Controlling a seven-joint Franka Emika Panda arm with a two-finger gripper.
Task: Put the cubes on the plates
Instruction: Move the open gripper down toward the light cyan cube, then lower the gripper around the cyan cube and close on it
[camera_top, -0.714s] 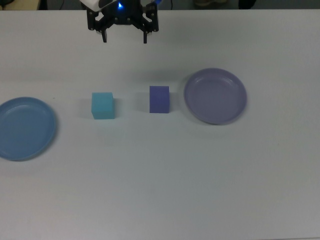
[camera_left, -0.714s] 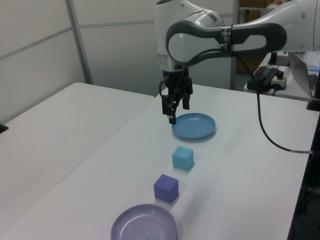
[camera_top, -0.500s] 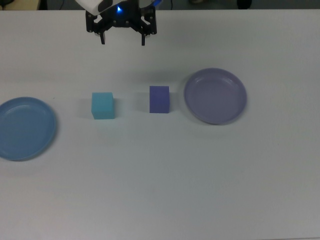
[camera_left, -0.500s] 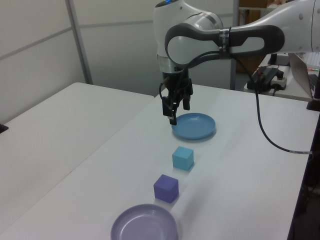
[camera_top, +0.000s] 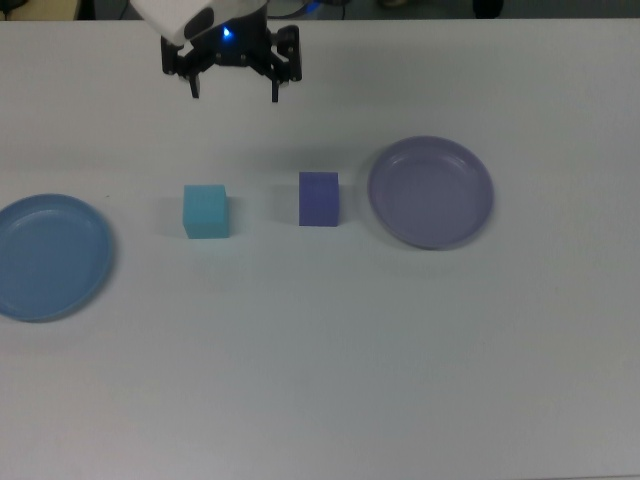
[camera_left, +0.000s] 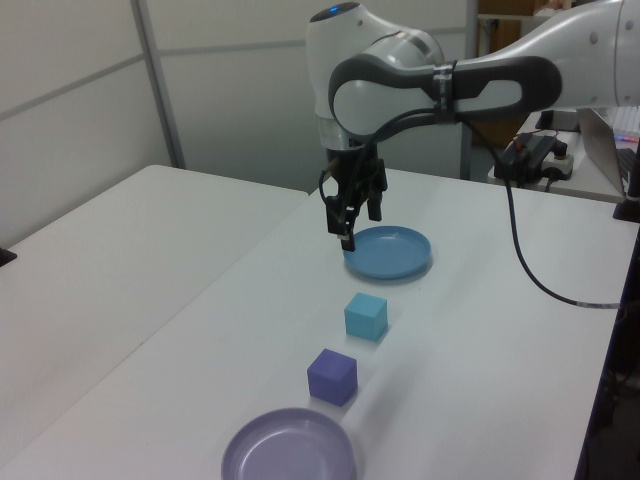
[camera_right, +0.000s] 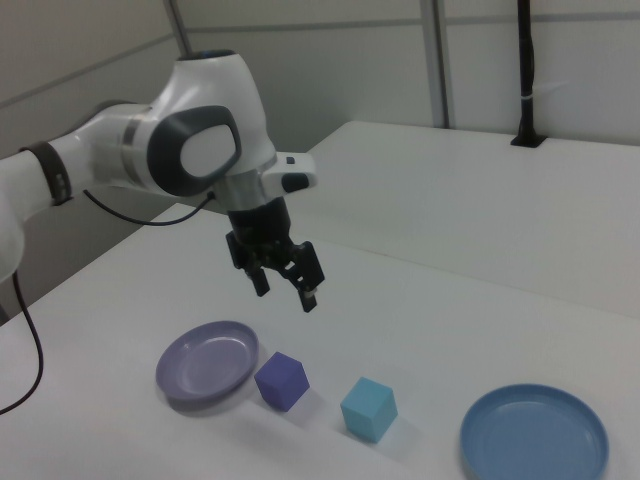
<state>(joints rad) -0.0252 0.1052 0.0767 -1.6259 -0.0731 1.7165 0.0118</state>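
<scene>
Since both cubes rest on the table, nothing is placed. Below the released, empty claw (camera_top: 234, 88), the turquoise cube (camera_top: 206, 211) and indigo cube (camera_top: 319, 198) are found between the blue plate (camera_top: 52, 257) and lavender plate (camera_top: 431, 191).

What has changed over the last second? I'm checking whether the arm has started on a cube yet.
Only the gripper moved: it drifted toward the top view's left, open and empty, taking hold of nothing. The cyan cube, the indigo cube, the blue plate and the lavender plate lie as they did.
</scene>
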